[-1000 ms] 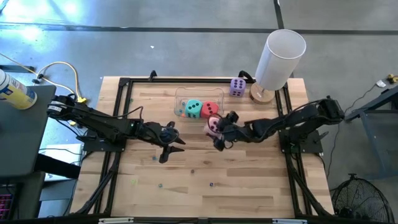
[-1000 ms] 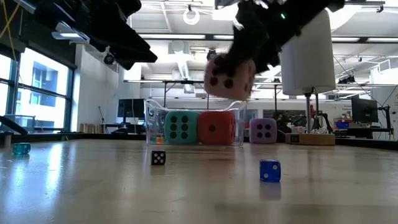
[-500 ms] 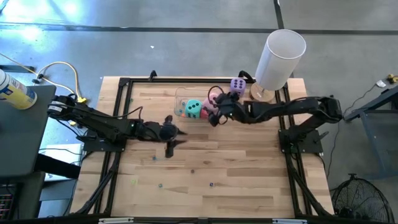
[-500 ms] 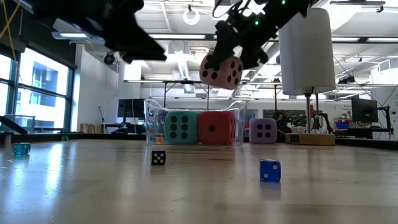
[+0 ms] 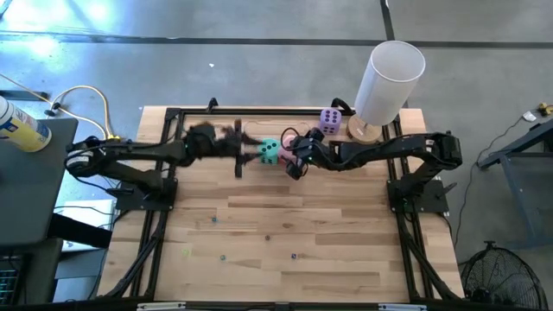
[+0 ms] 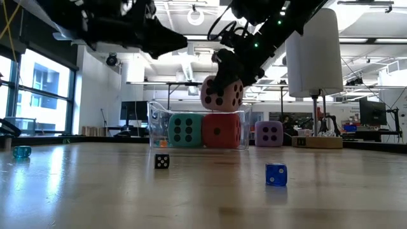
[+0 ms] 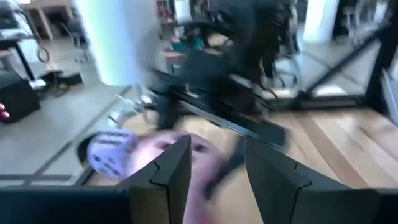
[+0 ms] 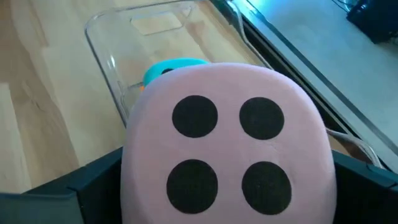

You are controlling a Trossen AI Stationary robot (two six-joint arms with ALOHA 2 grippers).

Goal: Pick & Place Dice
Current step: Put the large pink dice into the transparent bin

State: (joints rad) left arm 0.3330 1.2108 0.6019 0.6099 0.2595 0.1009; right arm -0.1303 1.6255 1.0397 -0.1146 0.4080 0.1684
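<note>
Pink die (image 6: 222,93) sitting clamped between the right gripper (image 5: 294,157) fingers, hanging in the air just above the clear tray (image 6: 152,121), directly over the red die (image 6: 220,131). Filling most of the right wrist view, four pips facing the camera. Teal die (image 5: 269,151) and red die resting side by side inside the tray. Purple die (image 5: 329,120) lying on the table beside the white cylinder (image 5: 388,80), close to the tray. Left gripper (image 7: 214,180) hovering over the tray's left end, fingers parted and holding nothing, possibly mid-swing given the blur. Small black die (image 6: 162,161) and small blue die (image 6: 275,174) lying on the near tabletop.
</note>
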